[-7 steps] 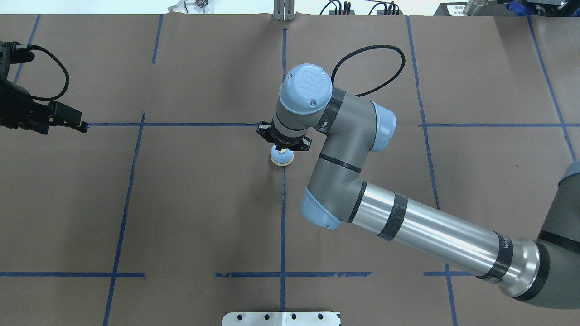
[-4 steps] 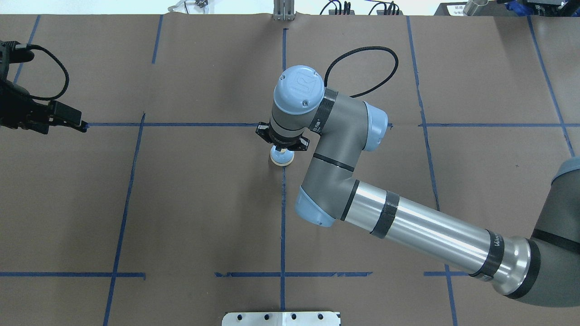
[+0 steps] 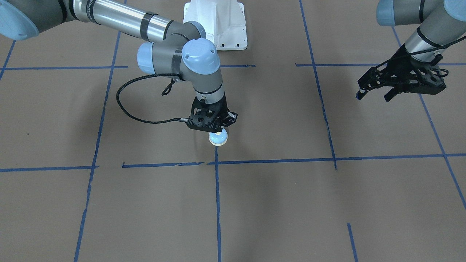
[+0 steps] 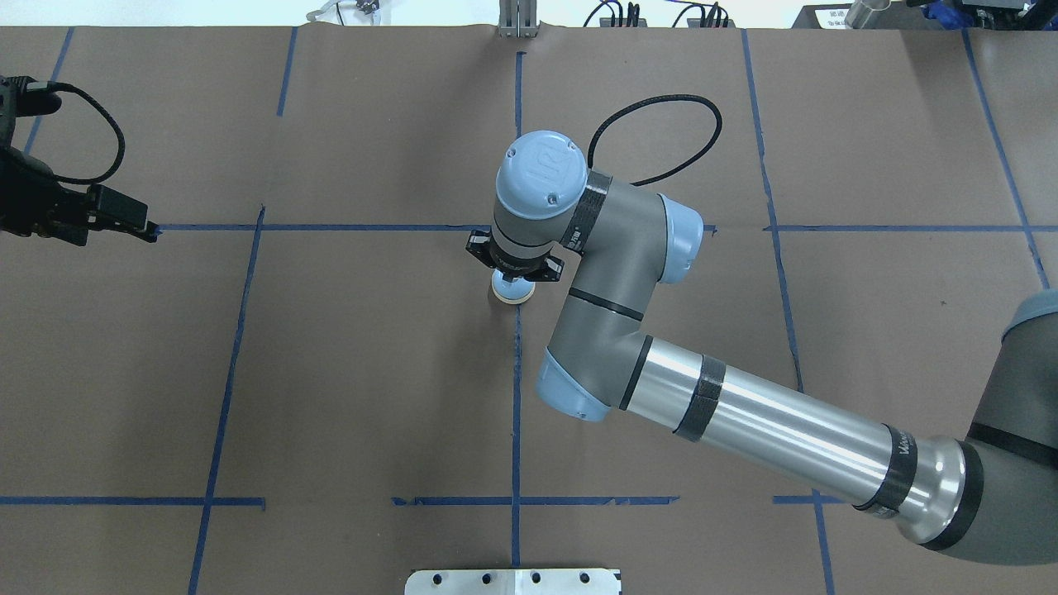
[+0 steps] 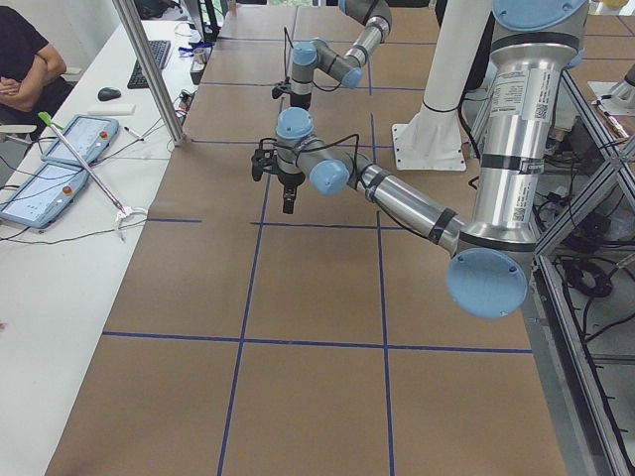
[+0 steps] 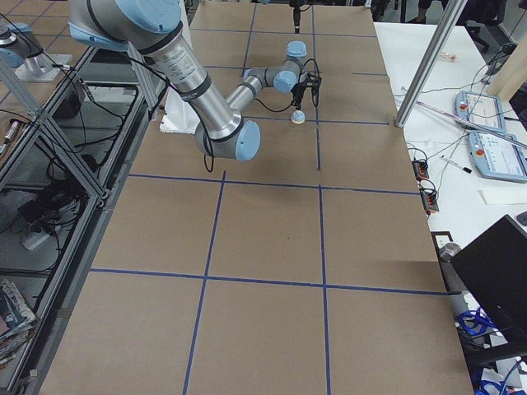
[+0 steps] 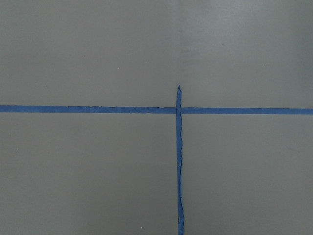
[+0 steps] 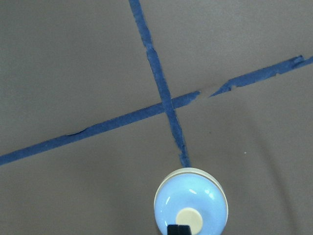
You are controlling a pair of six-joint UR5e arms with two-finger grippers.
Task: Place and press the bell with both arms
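The light-blue bell (image 3: 218, 138) with its cream base and button stands at the table's middle, next to a blue tape crossing; it also shows in the overhead view (image 4: 511, 291), the right wrist view (image 8: 190, 208) and the exterior right view (image 6: 298, 118). My right gripper (image 3: 219, 130) points straight down over it, its fingertips (image 8: 178, 229) closed together at the button. I cannot tell whether the base touches the paper. My left gripper (image 3: 373, 97) hangs open and empty far off at the table's side (image 4: 139, 223); its wrist view shows only paper and tape.
Brown paper with blue tape lines (image 4: 517, 397) covers the table. The white pedestal (image 3: 218, 25) stands at the robot's side. A side table (image 5: 69, 258) with tablets (image 5: 60, 149) and a seated person (image 5: 25, 59) lies beyond the far edge.
My right arm's wrist and elbow have shifted slightly left and lower over the bell. The bell has barely moved. My left arm has stayed still.
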